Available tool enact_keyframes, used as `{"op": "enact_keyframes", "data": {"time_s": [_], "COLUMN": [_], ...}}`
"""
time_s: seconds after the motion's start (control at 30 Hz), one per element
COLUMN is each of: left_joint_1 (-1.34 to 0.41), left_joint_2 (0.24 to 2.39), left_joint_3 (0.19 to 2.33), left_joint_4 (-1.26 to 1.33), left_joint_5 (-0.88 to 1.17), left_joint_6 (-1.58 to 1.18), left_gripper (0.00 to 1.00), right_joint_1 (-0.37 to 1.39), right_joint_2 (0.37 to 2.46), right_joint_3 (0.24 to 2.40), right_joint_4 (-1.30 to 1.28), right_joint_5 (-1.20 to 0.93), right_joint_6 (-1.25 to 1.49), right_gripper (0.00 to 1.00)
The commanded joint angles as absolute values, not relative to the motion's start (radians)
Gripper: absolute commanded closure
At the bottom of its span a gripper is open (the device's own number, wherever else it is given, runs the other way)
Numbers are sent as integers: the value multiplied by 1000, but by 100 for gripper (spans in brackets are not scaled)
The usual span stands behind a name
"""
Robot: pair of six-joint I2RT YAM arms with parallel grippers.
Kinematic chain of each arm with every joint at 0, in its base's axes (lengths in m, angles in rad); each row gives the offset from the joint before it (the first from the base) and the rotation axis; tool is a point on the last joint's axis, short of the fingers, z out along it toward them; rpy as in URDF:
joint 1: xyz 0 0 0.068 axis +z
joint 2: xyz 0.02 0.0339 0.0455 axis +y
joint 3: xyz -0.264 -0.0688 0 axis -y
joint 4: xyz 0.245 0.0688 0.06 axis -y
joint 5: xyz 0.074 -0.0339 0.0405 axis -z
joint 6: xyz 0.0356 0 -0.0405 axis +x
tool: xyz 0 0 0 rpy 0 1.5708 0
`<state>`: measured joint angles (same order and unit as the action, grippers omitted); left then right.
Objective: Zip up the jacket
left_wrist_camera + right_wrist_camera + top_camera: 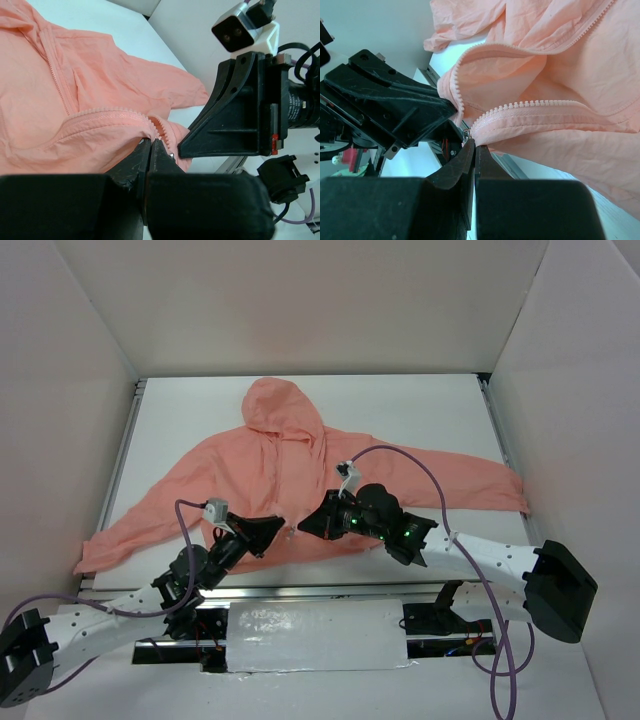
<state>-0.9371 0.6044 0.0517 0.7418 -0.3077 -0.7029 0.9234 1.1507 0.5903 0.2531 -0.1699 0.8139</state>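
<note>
Item 1: left gripper, black hard plastic, wedge-shaped fingers pressed together, pinching the jacket at its near hem beside the zip end.
Item 2: right gripper, same make, fingers clamped on the opposite hem edge at the zipper teeth. Lens lettering too small to read.
Item 3: jacket, salmon-pink, thin crinkled fabric, spread flat on the white table, sleeves out, hood farthest.
</note>
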Motion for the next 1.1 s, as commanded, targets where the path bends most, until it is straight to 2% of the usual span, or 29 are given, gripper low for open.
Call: {"op": "enact_keyframes", "data": {"time_s": [0.0,1.07], "left_joint_1": [-934,-933], "left_joint_2": [581,624], "left_joint_3": [55,48], "left_joint_4": [788,830], "left_joint_5": [-330,-311], "left_joint_6": [-683,-689], "left_gripper": [100,100], "right_joint_1": [930,930], "right_joint_2": [1144,1134], "right_joint_3": [614,617], "right_joint_4": [276,294], "right_joint_5": [-183,-184], "right_joint_6": [805,805], "right_gripper": [100,100]}}
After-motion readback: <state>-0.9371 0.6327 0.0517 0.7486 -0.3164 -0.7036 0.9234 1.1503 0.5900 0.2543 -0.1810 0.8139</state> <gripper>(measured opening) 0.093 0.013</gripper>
